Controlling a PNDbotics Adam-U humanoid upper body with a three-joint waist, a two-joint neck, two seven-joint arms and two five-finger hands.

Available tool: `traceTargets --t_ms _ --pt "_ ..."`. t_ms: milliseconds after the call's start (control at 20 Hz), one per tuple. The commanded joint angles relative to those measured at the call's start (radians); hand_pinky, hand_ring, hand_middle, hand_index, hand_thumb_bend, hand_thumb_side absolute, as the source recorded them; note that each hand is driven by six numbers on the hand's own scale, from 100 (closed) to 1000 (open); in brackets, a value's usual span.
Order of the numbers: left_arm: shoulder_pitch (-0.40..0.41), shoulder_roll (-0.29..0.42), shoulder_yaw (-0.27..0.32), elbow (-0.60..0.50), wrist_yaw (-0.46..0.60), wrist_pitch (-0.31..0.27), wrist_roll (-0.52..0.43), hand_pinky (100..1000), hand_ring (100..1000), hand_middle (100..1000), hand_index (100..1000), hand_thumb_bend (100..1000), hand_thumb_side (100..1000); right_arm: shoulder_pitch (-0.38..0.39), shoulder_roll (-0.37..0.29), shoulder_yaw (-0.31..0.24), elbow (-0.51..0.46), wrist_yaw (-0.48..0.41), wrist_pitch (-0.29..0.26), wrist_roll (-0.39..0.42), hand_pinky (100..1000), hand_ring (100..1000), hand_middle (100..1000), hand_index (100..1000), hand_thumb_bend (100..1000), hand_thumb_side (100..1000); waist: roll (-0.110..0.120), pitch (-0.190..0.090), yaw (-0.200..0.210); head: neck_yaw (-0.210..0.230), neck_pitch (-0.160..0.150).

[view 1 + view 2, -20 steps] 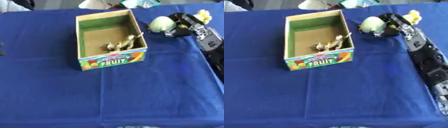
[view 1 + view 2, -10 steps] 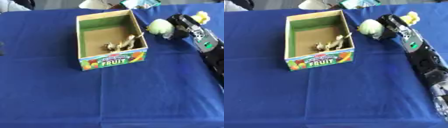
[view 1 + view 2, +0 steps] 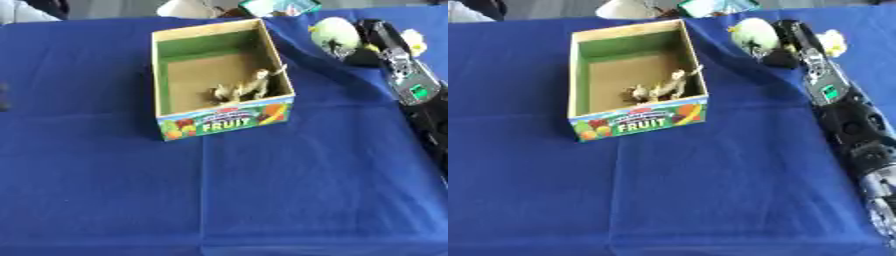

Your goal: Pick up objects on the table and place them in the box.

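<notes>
Right hand [image 3: 773, 50] outstretched, fingers curled.

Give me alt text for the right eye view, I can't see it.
The robot's right hand grips a pale green round object right of an open box labelled FRUIT on a blue tablecloth. A small tan toy animal lies inside the box.

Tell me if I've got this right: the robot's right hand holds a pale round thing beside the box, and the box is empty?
Not quite. The right hand does hold the pale round thing beside the box, but the box isn't empty: the right eye view shows a small tan toy lying inside.
</notes>
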Motion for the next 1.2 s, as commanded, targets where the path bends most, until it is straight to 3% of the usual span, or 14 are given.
traceTargets --t_ms 50,250,600,1200 --pt "-0.01 0.007 0.002 -0.017 0.004 0.0 0.001 547 629 656 778 319 613 -0.011 -0.047 0.005 -0.037 -0.051 0.011 -0.012 732 657 510 601 317 286 -0.001 -0.016 -0.002 0.002 -0.005" --pt "-0.009 0.007 0.003 -0.017 0.004 0.0 0.001 548 630 656 778 317 613 -0.009 -0.056 0.006 -0.057 -0.085 0.019 -0.011 730 654 506 595 249 254 0.001 -0.017 -0.006 0.003 -0.005" --pt "-0.008 0.007 0.002 -0.017 0.004 0.0 0.001 548 630 656 778 317 613 -0.029 -0.055 0.031 -0.154 -0.103 0.009 0.024 730 653 501 586 230 208 0.0 -0.021 -0.009 0.0 -0.004" --pt "-0.008 0.004 -0.003 -0.016 0.006 -0.001 -0.004 549 632 657 778 316 612 -0.114 0.029 0.148 -0.334 0.007 -0.07 0.152 734 660 509 594 204 214 0.0 -0.028 0.005 -0.023 -0.004"
